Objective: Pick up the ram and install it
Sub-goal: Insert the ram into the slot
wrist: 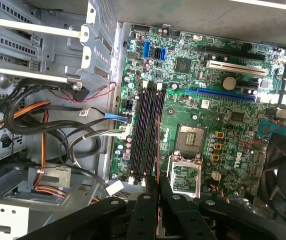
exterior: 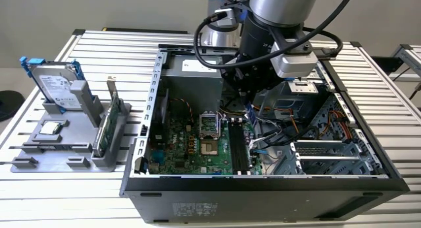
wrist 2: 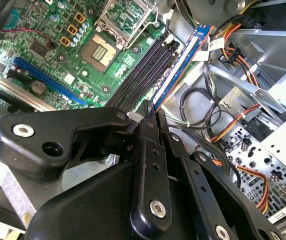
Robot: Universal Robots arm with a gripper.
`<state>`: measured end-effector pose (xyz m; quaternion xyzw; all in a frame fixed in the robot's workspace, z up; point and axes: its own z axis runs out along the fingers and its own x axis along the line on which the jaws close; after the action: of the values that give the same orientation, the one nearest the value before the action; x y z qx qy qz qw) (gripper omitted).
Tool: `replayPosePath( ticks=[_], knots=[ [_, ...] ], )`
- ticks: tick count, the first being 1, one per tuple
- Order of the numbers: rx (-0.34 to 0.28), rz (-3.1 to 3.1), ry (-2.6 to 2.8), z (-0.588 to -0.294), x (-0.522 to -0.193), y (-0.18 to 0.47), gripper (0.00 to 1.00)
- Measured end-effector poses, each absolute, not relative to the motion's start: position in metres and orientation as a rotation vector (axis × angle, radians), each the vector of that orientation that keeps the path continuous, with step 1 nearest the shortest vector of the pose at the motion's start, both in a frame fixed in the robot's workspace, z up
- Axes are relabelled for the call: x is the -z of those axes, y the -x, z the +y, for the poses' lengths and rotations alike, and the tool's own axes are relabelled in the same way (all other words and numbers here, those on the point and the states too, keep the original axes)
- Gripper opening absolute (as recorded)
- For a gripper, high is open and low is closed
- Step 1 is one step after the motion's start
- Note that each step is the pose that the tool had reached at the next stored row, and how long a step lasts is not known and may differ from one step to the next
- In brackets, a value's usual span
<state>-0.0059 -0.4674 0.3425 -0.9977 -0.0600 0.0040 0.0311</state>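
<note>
Slatted metal tabletop (exterior: 98, 43) under an open PC case (exterior: 263, 181) lying on its side, frame centre of the exterior view; grey fixture tray (exterior: 49, 156) at frame left holds a silver hard drive (exterior: 56, 85) with blue rails and a green card (exterior: 105, 124) standing on edge.

Arm (exterior: 279, 11) comes in from the top centre of the exterior view and reaches down into the case, wrist just above the motherboard (exterior: 191, 144), cables looped around it.

Gripper (wrist 2: 150, 117) in the second wrist view: black fingers (wrist 2: 148, 150) pressed close together, pinching the near end of the ram (wrist 2: 183, 62). Ram is a long thin blue stick with a gold edge and a pale strip along its length, running from the fingertips toward the upper right of that frame. It is held in the air above the board; it is not seated.

In the first wrist view the gripper (wrist: 156, 182) sits at bottom centre, fingers nearly touching, and the ram (wrist: 157, 145) shows edge-on as a thin line rising from between the fingertips, over the memory slots (wrist: 143, 130) and beside the CPU socket (wrist: 189, 137).
</note>
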Motion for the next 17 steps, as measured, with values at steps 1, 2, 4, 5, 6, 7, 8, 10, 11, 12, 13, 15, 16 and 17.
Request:
replayPosePath(
  ticks=[1,2,4,5,6,7,8,10,11,12,13,15,16,17],
  knots=[
    [-0.013,-0.185,3.074,-0.4674,-0.3421,0.0059,0.0],
    [-0.012,-0.185,3.074,-0.4674,-0.3417,0.0058,0.0],
    [-0.012,-0.185,3.075,-0.4674,-0.3408,0.0057,0.0],
    [-0.013,-0.185,3.075,-0.4674,-0.3404,0.0057,0.0],
    [-0.013,-0.185,3.075,-0.4674,-0.3399,0.0056,0.0],
    [-0.013,-0.185,3.075,-0.4674,-0.3395,0.0056,0.0],
    [-0.013,-0.185,3.075,-0.4674,-0.3391,0.0055,0.0],
    [-0.013,-0.185,3.076,-0.4674,-0.3383,0.0055,0.0],
    [-0.012,-0.185,3.076,-0.4674,-0.3377,0.0055,0.0],
    [-0.013,-0.185,3.076,-0.4674,-0.3374,0.0054,0.0],
    [-0.013,-0.185,3.077,-0.4674,-0.3368,0.0054,0.0],
    [-0.013,-0.185,3.077,-0.4674,-0.336,0.0054,0.0],
    [-0.013,-0.185,3.078,-0.4674,-0.3356,0.0054,0.0],
    [-0.013,-0.185,3.078,-0.4674,-0.3353,0.0054,0.0]
  ],
)
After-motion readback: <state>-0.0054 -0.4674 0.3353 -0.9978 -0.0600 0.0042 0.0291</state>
